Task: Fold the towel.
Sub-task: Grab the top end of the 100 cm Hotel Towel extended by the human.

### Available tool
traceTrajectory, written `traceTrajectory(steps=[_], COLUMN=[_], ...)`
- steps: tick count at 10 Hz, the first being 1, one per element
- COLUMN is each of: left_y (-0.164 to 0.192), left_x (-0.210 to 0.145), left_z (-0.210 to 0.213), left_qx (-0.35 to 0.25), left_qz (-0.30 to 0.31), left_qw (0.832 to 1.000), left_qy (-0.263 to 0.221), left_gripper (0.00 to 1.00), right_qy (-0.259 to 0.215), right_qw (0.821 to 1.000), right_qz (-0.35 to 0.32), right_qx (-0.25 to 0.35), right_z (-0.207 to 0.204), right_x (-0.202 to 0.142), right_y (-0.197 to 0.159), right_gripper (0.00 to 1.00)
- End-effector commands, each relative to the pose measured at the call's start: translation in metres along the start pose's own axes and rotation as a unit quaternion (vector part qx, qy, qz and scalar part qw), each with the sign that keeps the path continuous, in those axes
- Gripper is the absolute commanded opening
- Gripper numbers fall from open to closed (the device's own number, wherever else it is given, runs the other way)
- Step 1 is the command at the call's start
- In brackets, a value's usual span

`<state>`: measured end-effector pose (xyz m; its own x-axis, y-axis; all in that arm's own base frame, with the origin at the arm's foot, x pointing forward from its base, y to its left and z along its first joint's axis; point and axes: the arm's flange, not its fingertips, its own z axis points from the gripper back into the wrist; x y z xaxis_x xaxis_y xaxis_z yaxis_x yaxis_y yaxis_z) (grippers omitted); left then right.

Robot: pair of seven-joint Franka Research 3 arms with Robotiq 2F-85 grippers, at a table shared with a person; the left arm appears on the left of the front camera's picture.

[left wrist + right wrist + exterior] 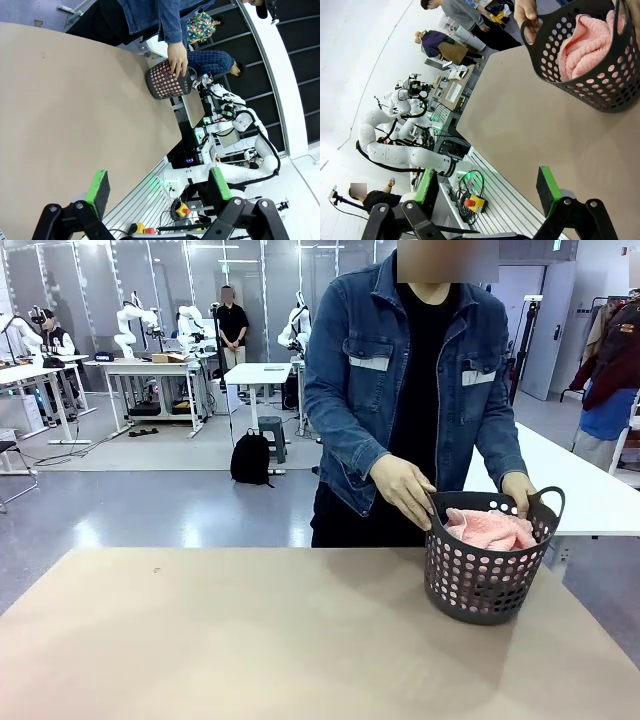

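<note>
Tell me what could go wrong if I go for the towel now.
1. The person's hands hold the basket at its handles; reaching in now could hit them.
2. The towel lies bunched inside; pulling it might drag the basket, which stands near the right edge of the table.

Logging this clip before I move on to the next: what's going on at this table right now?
A person in a denim jacket holds a dark perforated basket at the far right of the table, one hand at its handle and the other hand at the opposite rim. The pink towel lies bunched inside, not yet folded. The left tool and right tool are open, well back from the basket, holding nothing.
</note>
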<state>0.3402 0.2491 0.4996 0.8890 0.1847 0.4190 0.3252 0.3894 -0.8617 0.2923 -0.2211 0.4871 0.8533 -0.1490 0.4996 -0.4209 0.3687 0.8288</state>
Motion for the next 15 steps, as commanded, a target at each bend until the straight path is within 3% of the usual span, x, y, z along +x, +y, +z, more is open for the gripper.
traceTrajectory(steps=[1, 15], left_y=[0.0005, 0.0005], left_x=[-0.0002, -0.0002], left_z=[0.0009, 0.0009], left_qx=[-0.004, -0.004], left_qz=[-0.002, -0.002], left_qw=[1.0, 1.0], left_qy=[0.0, 0.0], left_gripper=[1.0, 1.0], right_qy=[-0.002, -0.002], right_qw=[1.0, 1.0], right_qz=[0.007, 0.007], right_qx=[0.004, 0.004], right_z=[0.001, 0.001], right_x=[0.0021, 0.0021], right_y=[0.0009, 0.0009], right_gripper=[1.0, 1.0])
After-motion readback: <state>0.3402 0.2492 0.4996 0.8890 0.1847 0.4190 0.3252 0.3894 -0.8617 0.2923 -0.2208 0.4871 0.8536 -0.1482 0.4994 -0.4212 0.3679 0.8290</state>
